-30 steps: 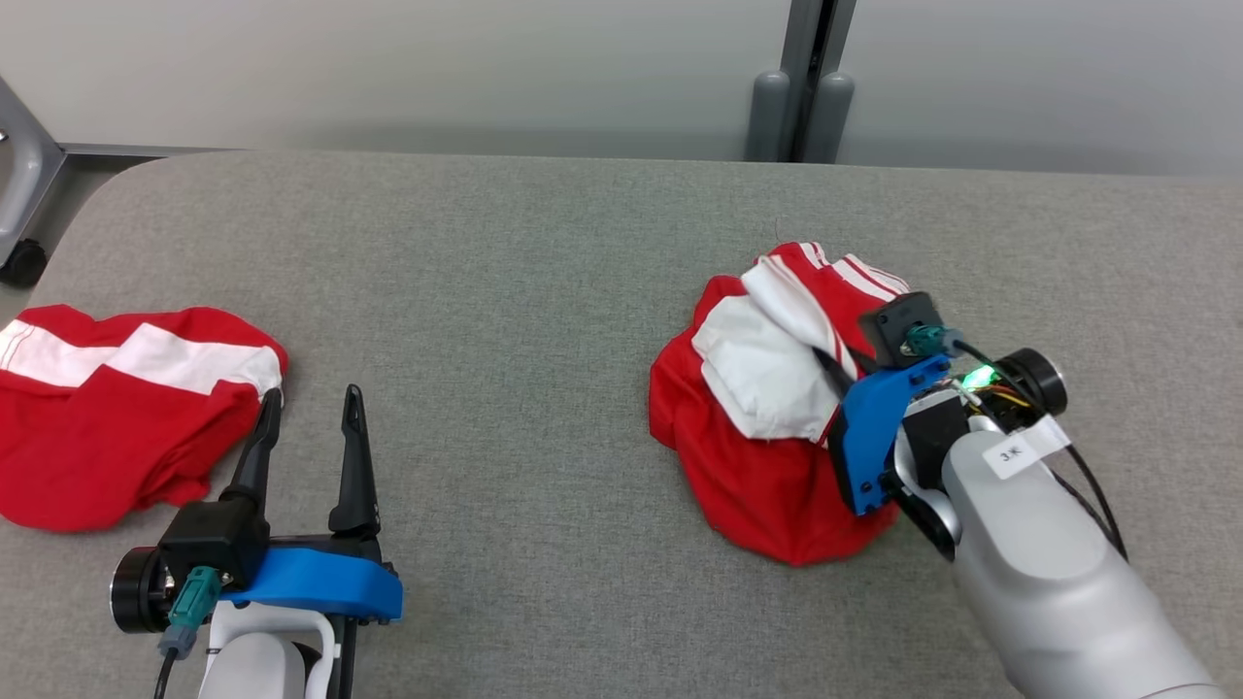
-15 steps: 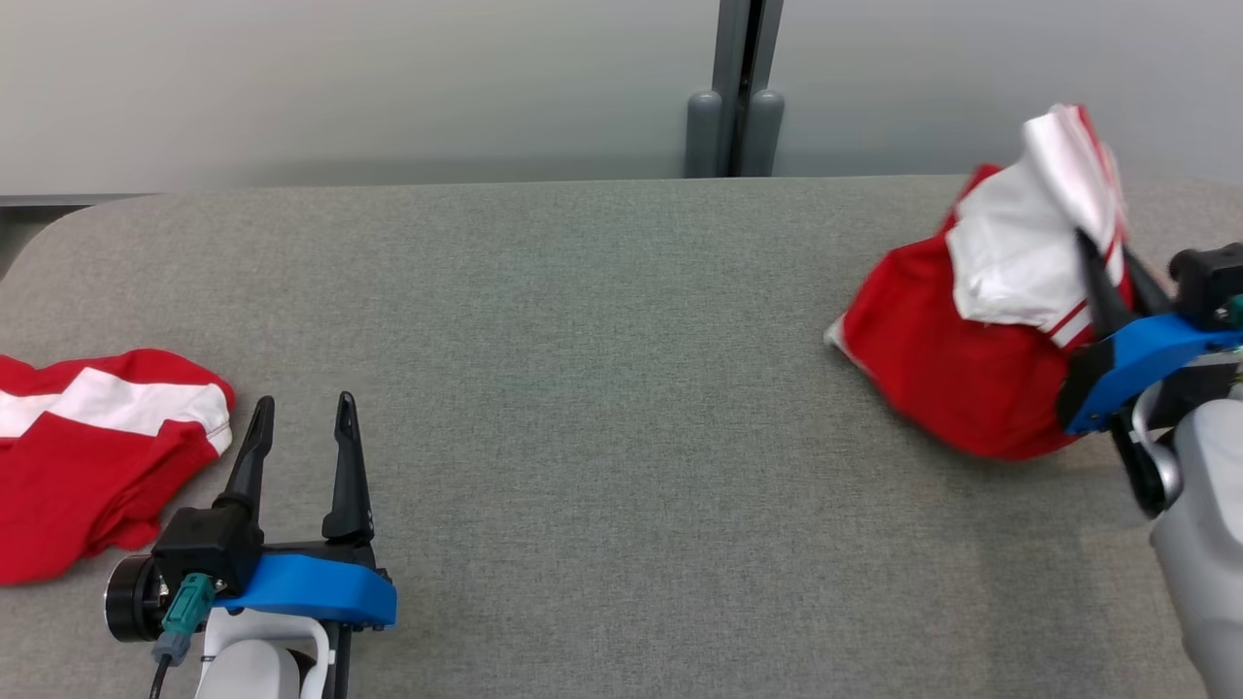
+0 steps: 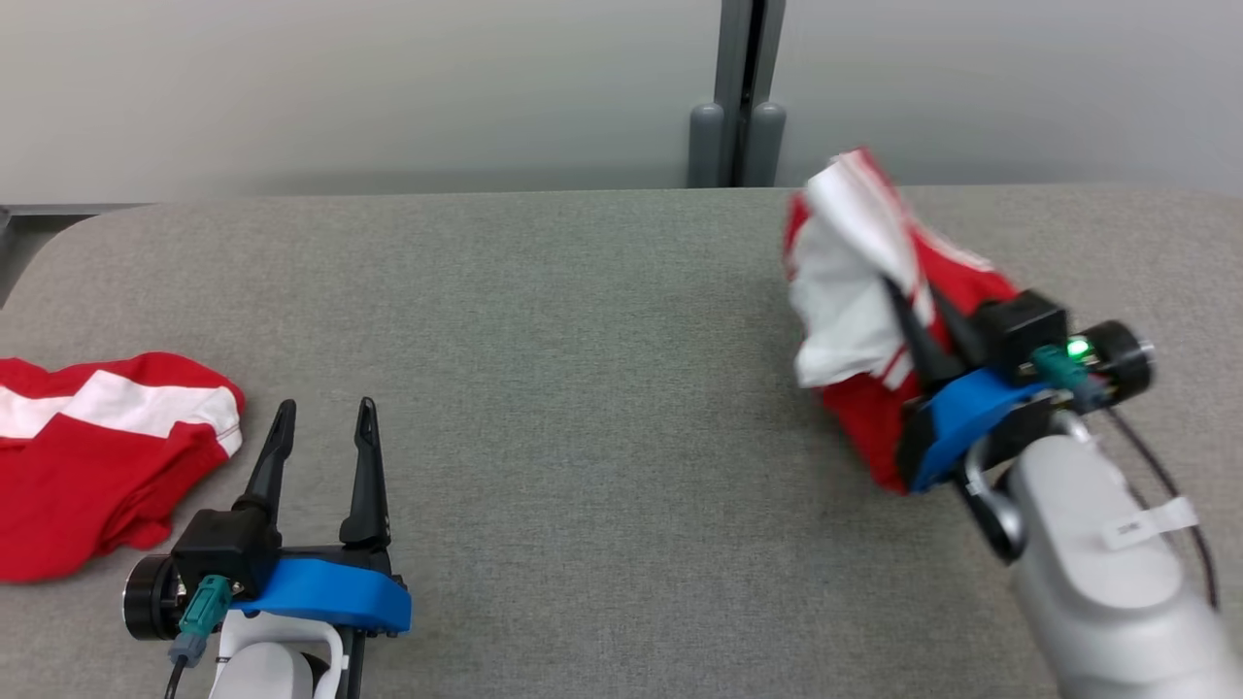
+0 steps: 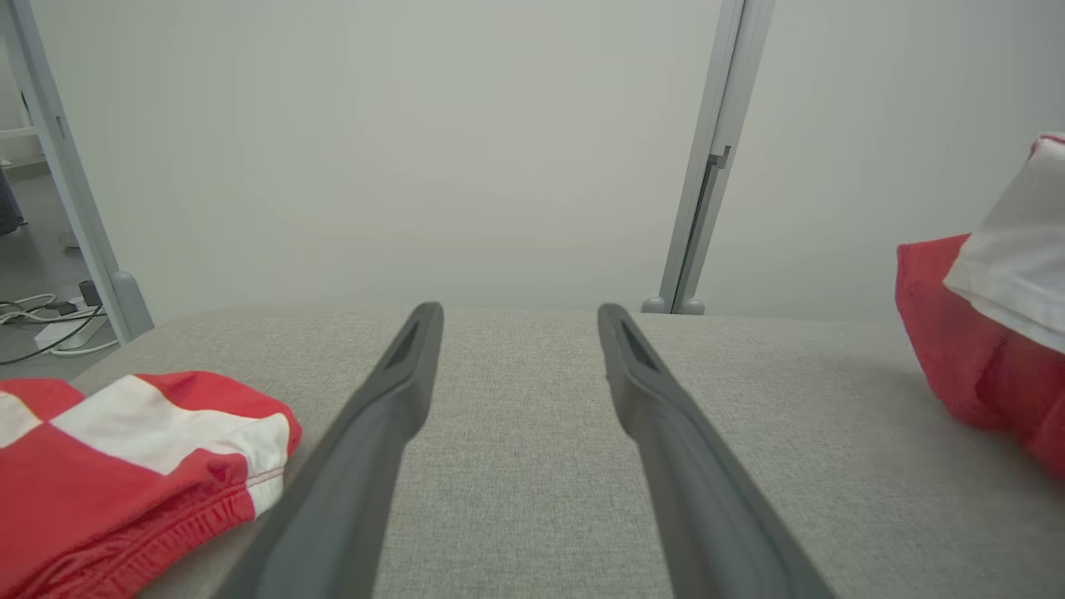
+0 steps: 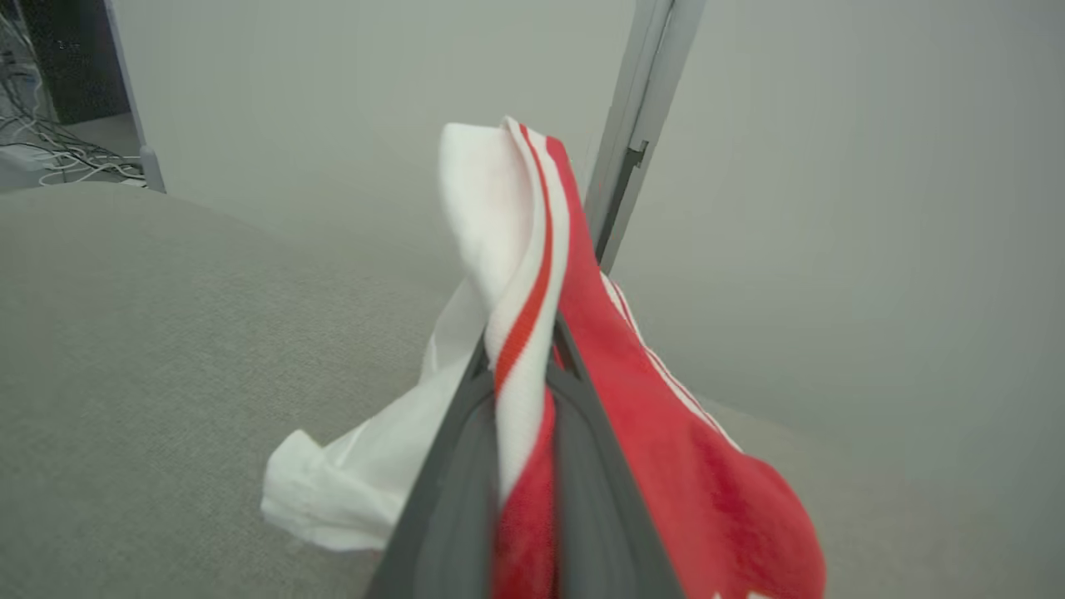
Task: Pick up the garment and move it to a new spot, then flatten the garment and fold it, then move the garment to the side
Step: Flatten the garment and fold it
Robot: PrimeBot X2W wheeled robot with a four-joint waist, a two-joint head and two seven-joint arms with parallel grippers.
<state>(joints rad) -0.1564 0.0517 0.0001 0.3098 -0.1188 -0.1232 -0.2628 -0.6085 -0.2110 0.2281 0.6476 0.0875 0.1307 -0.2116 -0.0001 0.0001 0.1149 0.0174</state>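
Red-and-white cloth garment (image 3: 845,301) sits bunched at the far right of the grey fabric-covered table (image 3: 583,340) in the head view, pinched between the two dark fingers of the right gripper (image 3: 913,291), which are clamped on a white, red-striped fold. White cloth stands up above the fingertips and red cloth hangs below them. At the lower left, the left gripper (image 3: 326,405) rests low over the table with its fingers spread and nothing between them. Just to its left lies a second red garment with a white band (image 3: 87,456), apart from the fingers.

From the left wrist, the left gripper (image 4: 517,309) is spread wide over bare table (image 4: 516,457). The second garment (image 4: 125,449) lies at the lower left. The held garment (image 4: 957,349) is at the right edge; whether its lowest fold touches the table cannot be told. A grey metal post (image 4: 703,166) stands behind.

From the right wrist, the right gripper (image 5: 522,353) is closed tight on the garment (image 5: 649,433), the striped fold rising between the tips.
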